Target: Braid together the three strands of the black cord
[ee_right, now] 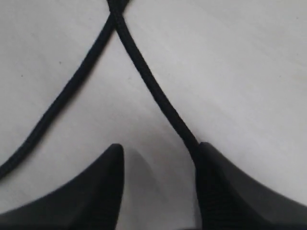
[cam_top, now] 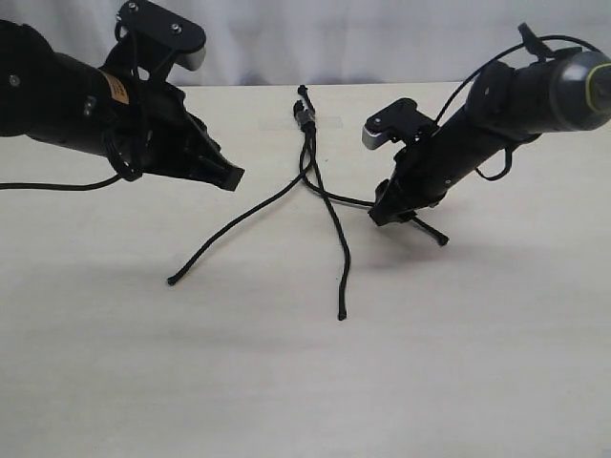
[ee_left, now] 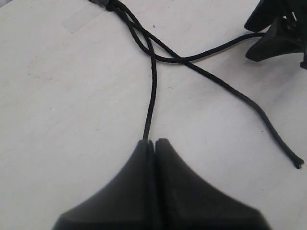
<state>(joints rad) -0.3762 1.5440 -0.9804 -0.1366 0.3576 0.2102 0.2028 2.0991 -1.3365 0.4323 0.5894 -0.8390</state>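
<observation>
- Broadly, the exterior view shows the black cord (cam_top: 305,116) with its bound end near the worktop's (cam_top: 477,382) far edge. The three strands (cam_top: 310,172) fan out toward the camera, one running into the right end effector (cam_top: 399,212).
- In the left wrist view, the left end effector (ee_left: 154,142) is pressed fully together, gripping nothing visible; one strand passes beneath its tips.
- In the right wrist view, the right end effector (ee_right: 158,151) stands parted, a strand lying against one finger (ee_right: 216,172).

Table (cam_top: 449,382): near half bare, free passage. Centre: three strands (cam_top: 310,162) fanning toward the near edge (crossed close to their joined end) bar low sweeps. Flanks: left claw (cam_top: 233,177) and right claw (cam_top: 388,214) crowd the far half.
</observation>
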